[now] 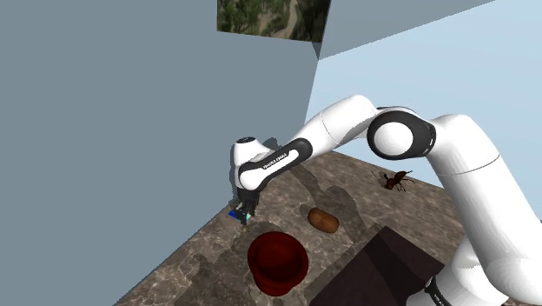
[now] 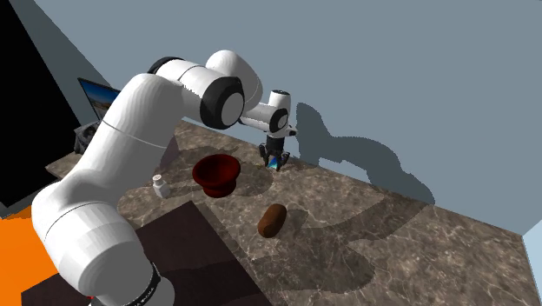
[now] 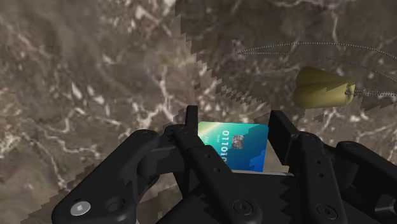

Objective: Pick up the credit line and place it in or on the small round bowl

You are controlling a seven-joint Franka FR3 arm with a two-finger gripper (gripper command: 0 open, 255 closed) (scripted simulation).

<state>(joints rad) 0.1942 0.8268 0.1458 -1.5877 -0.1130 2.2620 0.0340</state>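
Veined marble-look counter point(image 3: 76, 63), glossy card point(image 3: 232, 147)

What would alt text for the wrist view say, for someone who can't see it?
A black two-finger gripper clasps a blue-green credit card by its edges over a brown marbled surface. An olive-yellow object sits beyond the card.

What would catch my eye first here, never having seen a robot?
The big white arm stretches over the marbled brown table, its black gripper near the grey wall clasping a blue-green credit card. A dark red bowl sits close by, and a brown oval lump lies apart from it.
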